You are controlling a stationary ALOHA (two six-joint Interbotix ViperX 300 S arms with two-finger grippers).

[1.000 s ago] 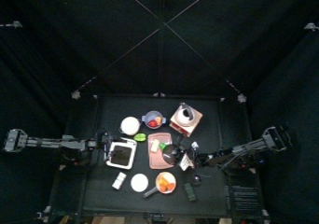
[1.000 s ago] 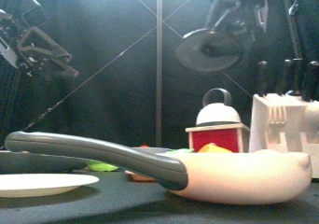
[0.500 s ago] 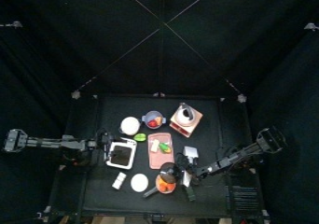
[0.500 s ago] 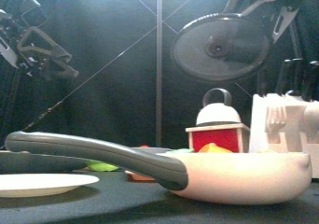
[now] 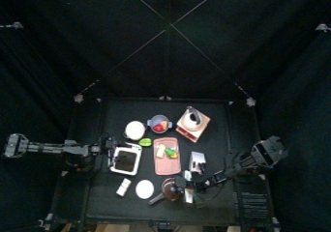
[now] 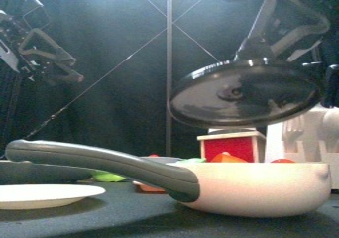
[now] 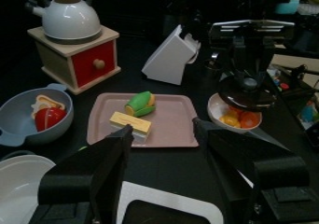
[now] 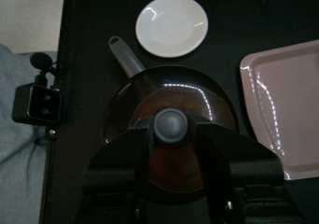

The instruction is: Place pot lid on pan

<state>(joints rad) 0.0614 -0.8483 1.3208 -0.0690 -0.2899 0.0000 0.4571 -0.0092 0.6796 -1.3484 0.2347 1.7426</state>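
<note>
The pot lid (image 6: 244, 93), round with a centre knob (image 8: 171, 125), hangs slightly tilted just above the pan (image 6: 265, 187), apart from it. The pan has a pale outer wall and a long grey handle (image 6: 93, 159), and holds orange food (image 7: 230, 120). My right gripper (image 6: 284, 29) is closed on the lid's knob and holds it over the pan near the table's front (image 5: 175, 186). In the right wrist view the lid covers most of the pan, and only the handle (image 8: 125, 56) shows. My left gripper (image 7: 181, 186) is open and empty, resting at the table's left (image 5: 104, 158).
A pink board (image 7: 144, 120) with food lies mid-table, a grey bowl (image 7: 32, 116) behind it. A red box with a white kettle (image 7: 77, 50) and a knife block (image 7: 169, 55) stand behind. A white plate (image 8: 173, 25) lies beside the pan handle.
My right arm has come down and forward with the lid. The lid now hangs low over the pan. The left arm has not moved.
</note>
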